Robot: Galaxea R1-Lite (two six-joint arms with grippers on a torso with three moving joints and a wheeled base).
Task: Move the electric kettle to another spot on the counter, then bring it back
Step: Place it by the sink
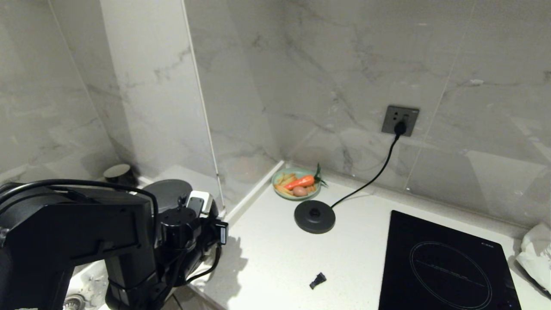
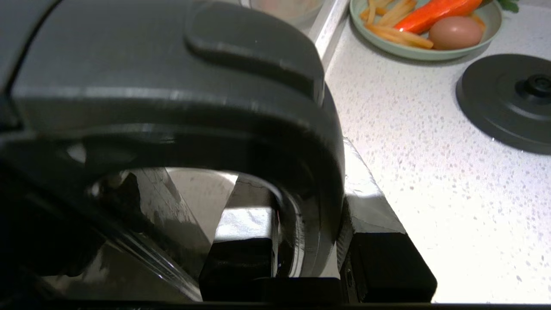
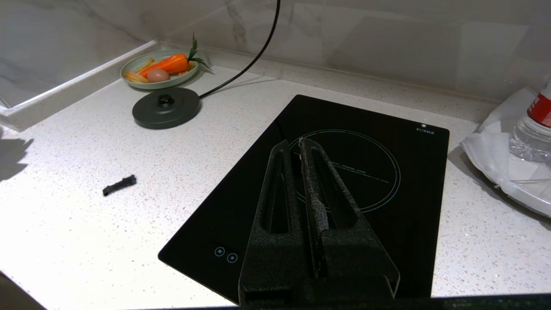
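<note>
A: Head view barely shows the electric kettle (image 1: pixel 168 193): just its flat lid behind the left arm, at the worktop's (image 1: pixel 275 254) left end.

B: Left wrist view fills that in. Left claw (image 2: pixel 308 254) is clamped on the kettle's loop handle, one finger (image 2: pixel 379 241) outside the loop, the other inside it. Glossy body right below.

A: Right claw (image 3: pixel 297 144)?

B: Only in its own wrist view. Fingers pressed together, nothing between them, hanging over the black hob (image 3: pixel 344 172). Not in the head view.

A: Anything else that view adds?

B: A water bottle (image 3: pixel 536 129) on white plastic wrap (image 3: pixel 495 159) at the far right end. Head view catches only a corner of the wrap.

A: Edges?

B: Kettle is at the left edge of the worktop, where it drops to the sink; a drain (image 1: pixel 74 301) shows below the arm. A raised lip runs along the back wall.

A: Room to move?

B: Wide bare stretch between the kettle and the hob. Only a small black clip (image 1: pixel 317 280) lies there. The base disc (image 1: pixel 314 216) sits nearer the wall, nothing on it, cord (image 1: pixel 379 172) running up to the wall socket (image 1: pixel 400 120).

A: Containers?

B: A green plate (image 1: pixel 284 193) in the back corner, just beside the disc: carrot (image 1: pixel 301 181), egg (image 1: pixel 300 191), pale fry-like sticks. A small black cup (image 1: pixel 118 172) sits behind the kettle; can't see inside it.
</note>
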